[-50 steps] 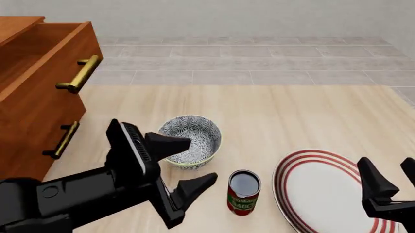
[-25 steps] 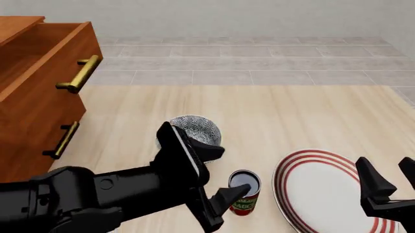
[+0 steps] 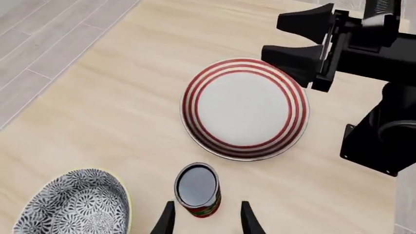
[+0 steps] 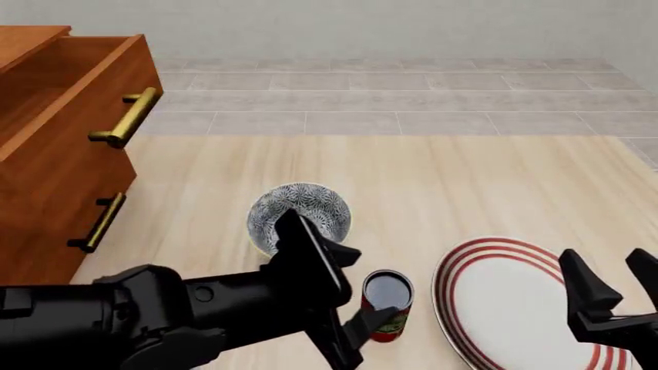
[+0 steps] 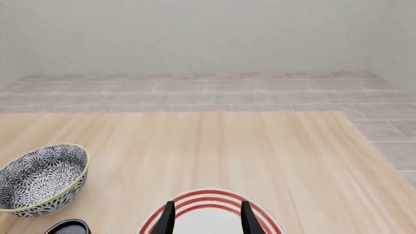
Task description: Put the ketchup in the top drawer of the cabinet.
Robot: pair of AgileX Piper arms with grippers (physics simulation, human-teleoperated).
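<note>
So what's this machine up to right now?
The left hand is open around a small ketchup can on the table, one finger on each side, not closed on it yet. The can stands upright between a patterned bowl and a red-striped plate. The cabinet's top drawer is already pulled open, waiting. The right hand hovers open by the plate, holding nothing.

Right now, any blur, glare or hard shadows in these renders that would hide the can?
Front view: sharp, flat even light, only a faint shadow under the small red-labelled ketchup can; the black left arm's gripper covers its left side. Left wrist view: crisp, can fully visible between the fingers, dull sheen on its grey top, no glare. Right wrist view: sharp, can cropped at the edge.
</note>
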